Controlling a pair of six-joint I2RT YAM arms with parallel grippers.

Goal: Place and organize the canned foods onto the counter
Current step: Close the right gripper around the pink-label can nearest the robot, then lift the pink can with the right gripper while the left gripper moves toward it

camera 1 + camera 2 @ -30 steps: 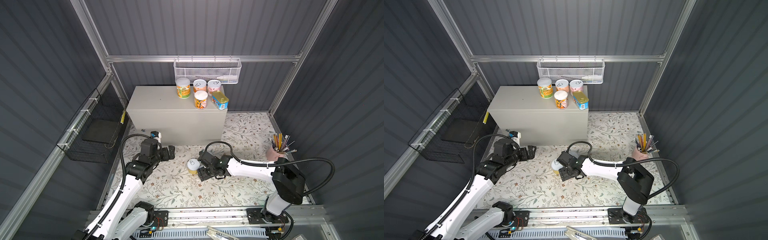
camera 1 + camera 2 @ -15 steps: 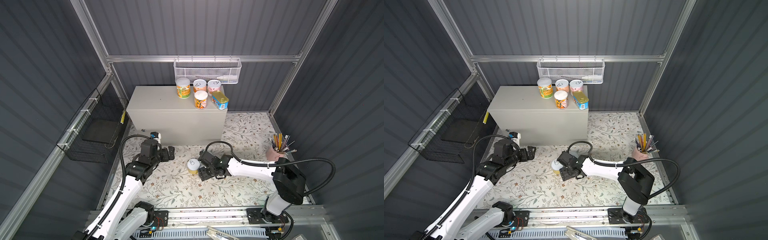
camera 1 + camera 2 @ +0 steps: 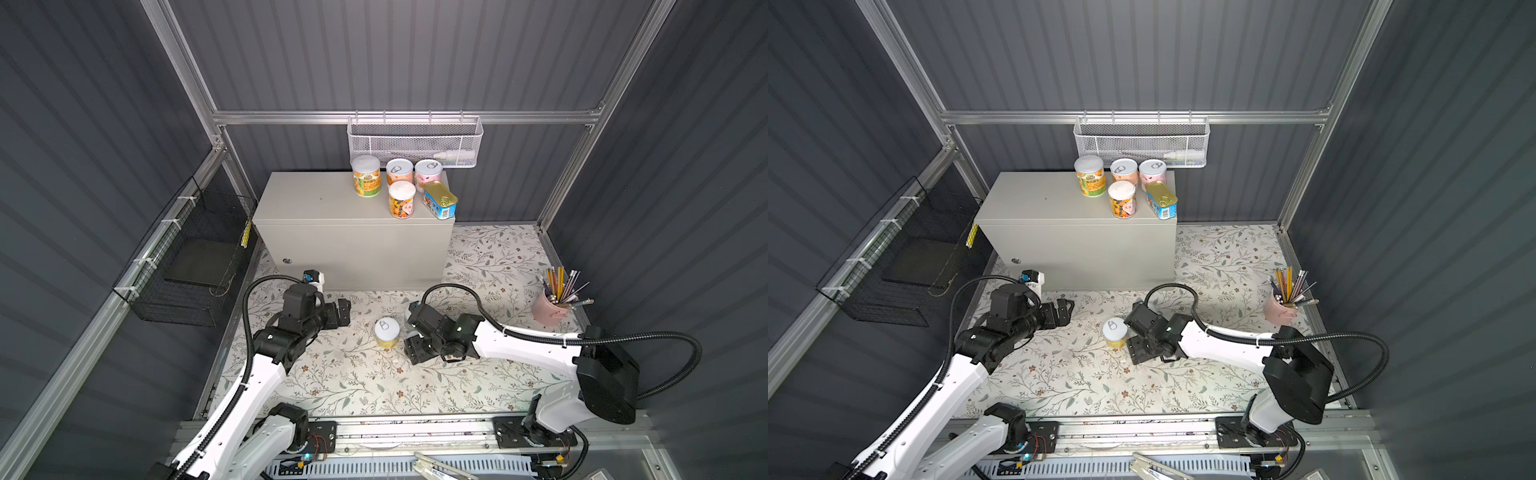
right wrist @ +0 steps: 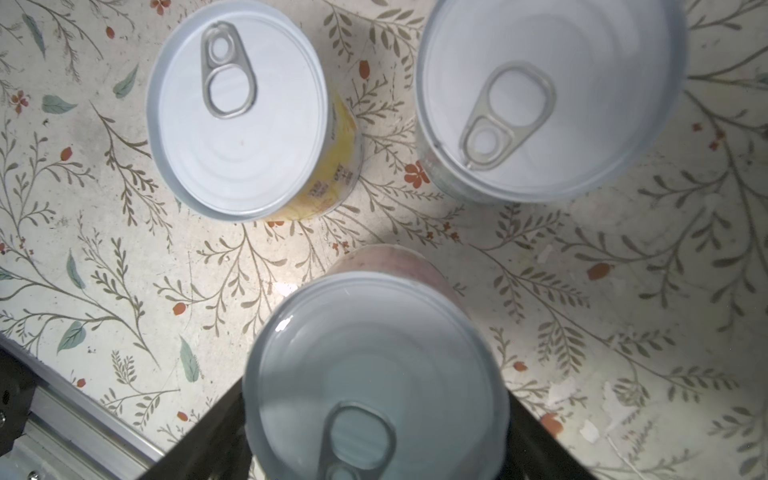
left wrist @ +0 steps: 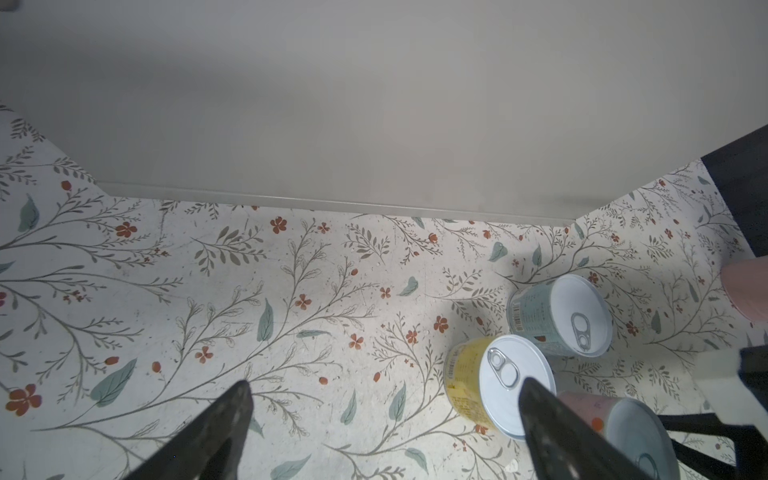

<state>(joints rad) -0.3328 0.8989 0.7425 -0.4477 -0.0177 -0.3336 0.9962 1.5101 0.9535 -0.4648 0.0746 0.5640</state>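
Your right gripper (image 3: 412, 336) is low over the flowered mat (image 3: 353, 382). Its two dark fingers (image 4: 208, 440) sit against opposite sides of the pink can (image 4: 374, 345), so the hand is partly closed and gripping that can. The can is upright with its pull-tab lid facing up, but you cannot tell from these views whether its base rests on the mat. Just beside it stand the yellow can (image 3: 387, 332) and the pale blue can (image 5: 557, 316), both upright on the mat, and the right wrist view shows mat between all three. In both top views the yellow can is just left of the right gripper, while the arm mostly hides the pale blue one. Your left gripper (image 3: 341, 312) hangs spread wide above the mat in front of the counter (image 3: 316, 203), with only mat between its fingers, and it is well clear of the yellow can. Five items are grouped on the right end of the counter's flat top. At the back are the green-and-orange can (image 3: 366, 176), the orange can (image 3: 400, 172) and the back pink can (image 3: 428, 174). In front of them are the front orange can (image 3: 402, 199) and the blue tin (image 3: 439, 200), which lies at the right edge. The left part of the counter top is bare.
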